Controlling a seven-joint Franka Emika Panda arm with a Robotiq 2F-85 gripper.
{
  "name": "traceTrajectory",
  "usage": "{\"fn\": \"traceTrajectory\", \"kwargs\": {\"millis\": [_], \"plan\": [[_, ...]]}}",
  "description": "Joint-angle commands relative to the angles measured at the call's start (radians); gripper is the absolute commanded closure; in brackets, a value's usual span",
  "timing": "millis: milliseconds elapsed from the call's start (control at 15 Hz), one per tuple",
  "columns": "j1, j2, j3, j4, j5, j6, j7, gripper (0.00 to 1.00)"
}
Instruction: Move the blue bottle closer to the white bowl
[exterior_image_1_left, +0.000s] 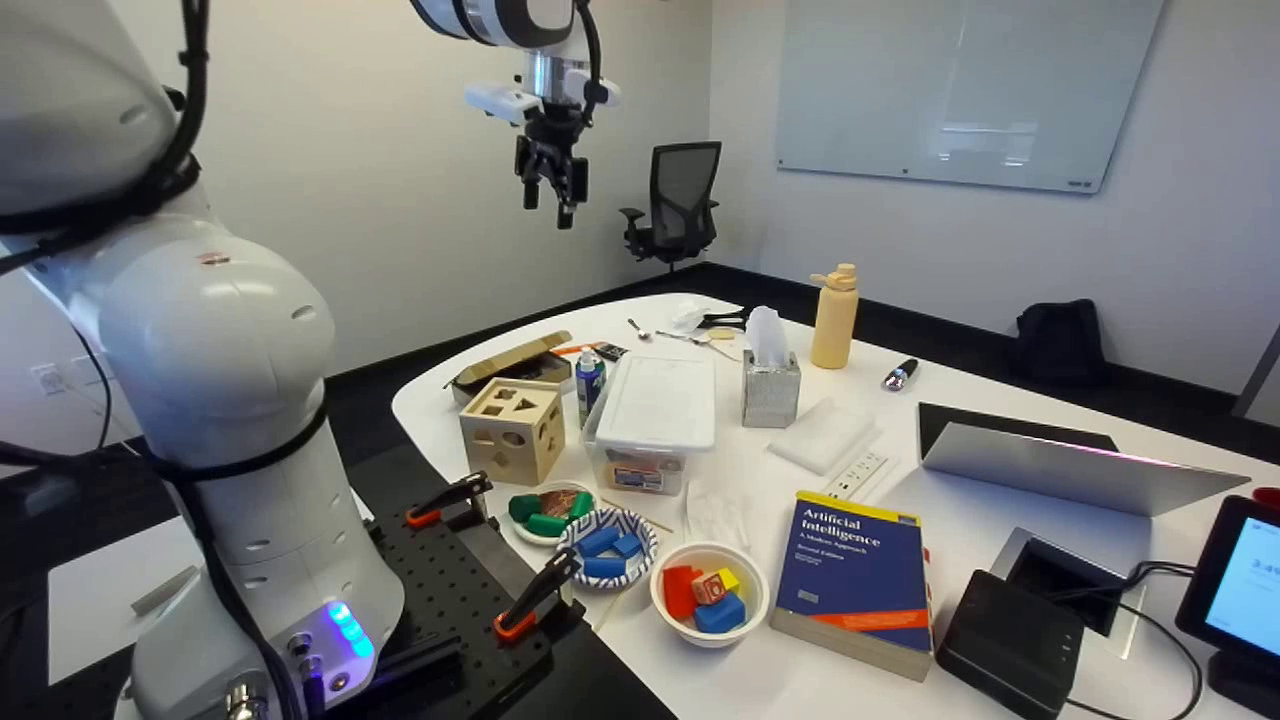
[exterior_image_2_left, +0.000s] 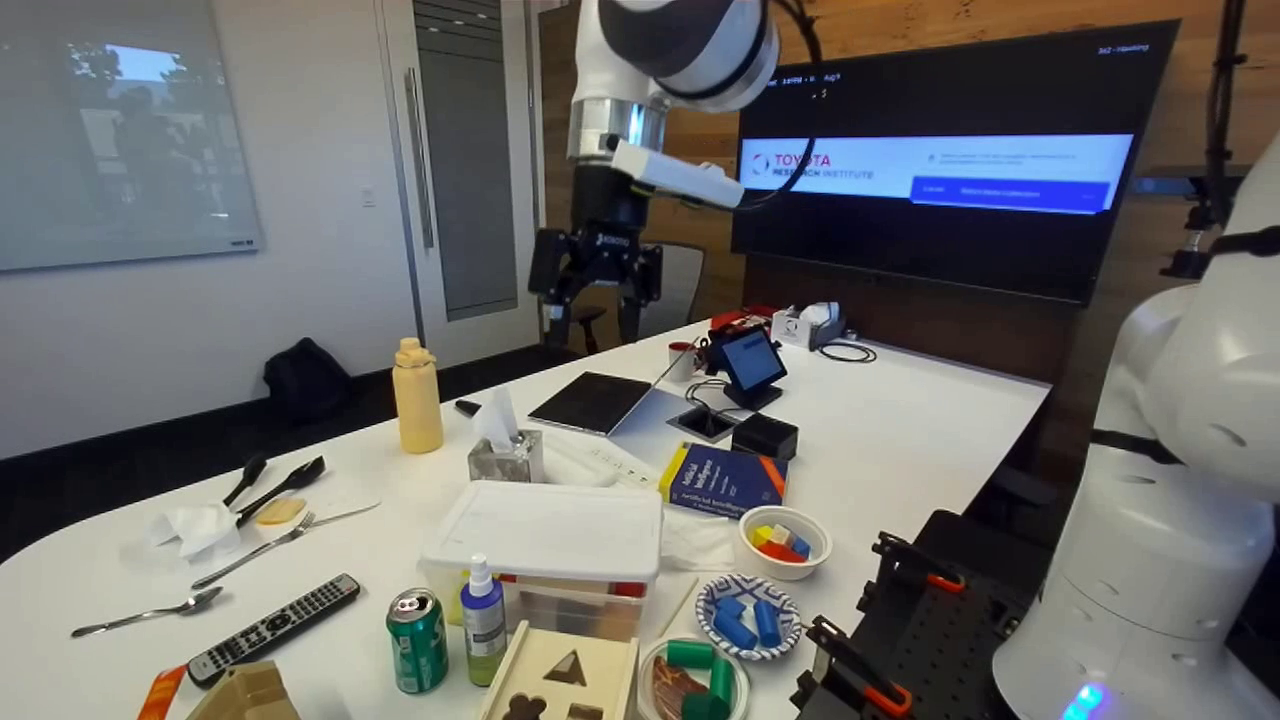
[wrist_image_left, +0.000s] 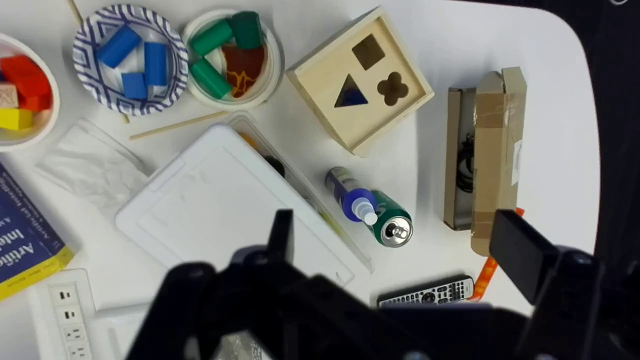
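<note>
one wide-spread pincer (exterior_image_2_left: 592, 322) hangs free above the table (exterior_image_2_left: 915, 430).

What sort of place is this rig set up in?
Probably an office meeting room: there's a large wall-mounted screen reading "Toyota Research Institute", a whiteboard and a mesh-backed office chair beyond the white table.

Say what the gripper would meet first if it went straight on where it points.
Probably the blue spray bottle, roughly below the open, downward-pointing gripper; depth is unclear, so the green soda can or the white container lid beside it might come first.
</note>
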Motion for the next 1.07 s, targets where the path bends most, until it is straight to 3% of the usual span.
{"fn": "traceTrajectory", "kwargs": {"millis": [0,200,400,1000], "plan": [[0.018,0.250,0.041,0.122,-0.118,0.135,0.037,0.00],[0.051,0.429,0.030,0.224,-0.215,0.189,0.057,0.00],[0.082,0.565,0.010,0.316,-0.233,0.187,0.045,0.00],[0.154,0.791,-0.028,0.443,-0.212,0.190,0.070,0.00]]}}
